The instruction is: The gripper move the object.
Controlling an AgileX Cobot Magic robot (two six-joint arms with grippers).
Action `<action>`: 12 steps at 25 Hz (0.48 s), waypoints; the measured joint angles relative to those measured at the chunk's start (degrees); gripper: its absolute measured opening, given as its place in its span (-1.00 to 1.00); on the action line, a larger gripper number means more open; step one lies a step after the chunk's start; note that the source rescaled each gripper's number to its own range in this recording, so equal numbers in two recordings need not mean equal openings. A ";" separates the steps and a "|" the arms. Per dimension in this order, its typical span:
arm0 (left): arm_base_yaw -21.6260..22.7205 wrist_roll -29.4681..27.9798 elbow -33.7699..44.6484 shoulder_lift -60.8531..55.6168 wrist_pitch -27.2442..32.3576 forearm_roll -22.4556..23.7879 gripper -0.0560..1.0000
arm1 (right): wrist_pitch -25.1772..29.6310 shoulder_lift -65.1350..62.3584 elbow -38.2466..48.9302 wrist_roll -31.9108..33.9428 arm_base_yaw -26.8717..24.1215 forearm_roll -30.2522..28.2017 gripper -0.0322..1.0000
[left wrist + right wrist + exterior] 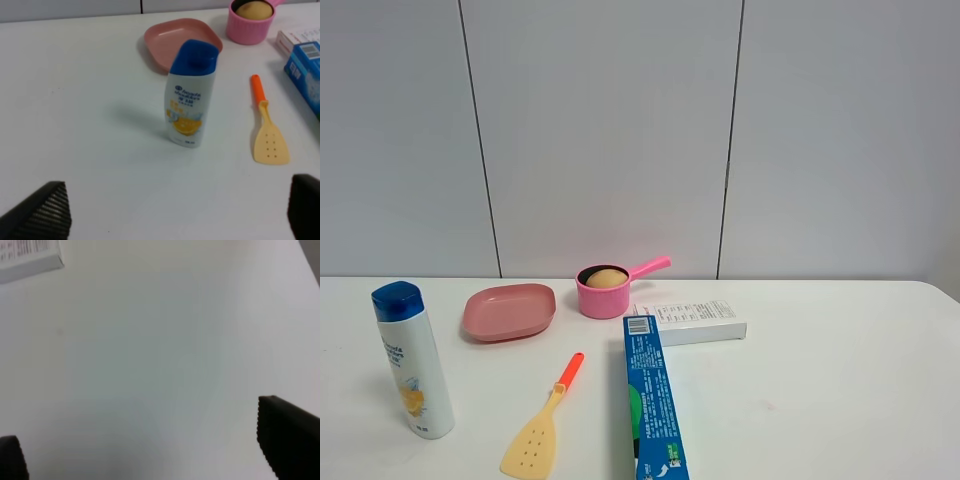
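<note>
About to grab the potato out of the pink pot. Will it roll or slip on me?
The potato looks rounded and smooth, so it may slip between narrow fingers and would probably roll once set on the table. It mostly fills the pot, so the rim likely crowds the grasp. The pot looks light and could shift if nudged.

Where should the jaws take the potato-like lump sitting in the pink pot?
Probably by the object's rounded top, coming straight down from above: the pink pot walls off its sides, leaving only the dome above the rim exposed. Keep clear of the pot handle.

Blue box (654,405) cut by the lower edge — white box's (30,257) print blurred.
</note>
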 joint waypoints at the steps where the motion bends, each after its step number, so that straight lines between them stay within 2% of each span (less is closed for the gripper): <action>1: 0.00 0.00 0.00 0.00 0.00 0.00 1.00 | -1.06 -1.04 0.50 0.10 0.00 0.05 0.98; 5: 0.00 0.00 0.00 0.00 0.00 0.00 1.00 | -3.23 -1.78 1.46 0.24 0.00 0.11 0.98; 12: 0.00 0.00 0.00 0.00 0.00 0.00 1.00 | -3.30 -1.78 1.63 0.24 0.00 0.23 0.97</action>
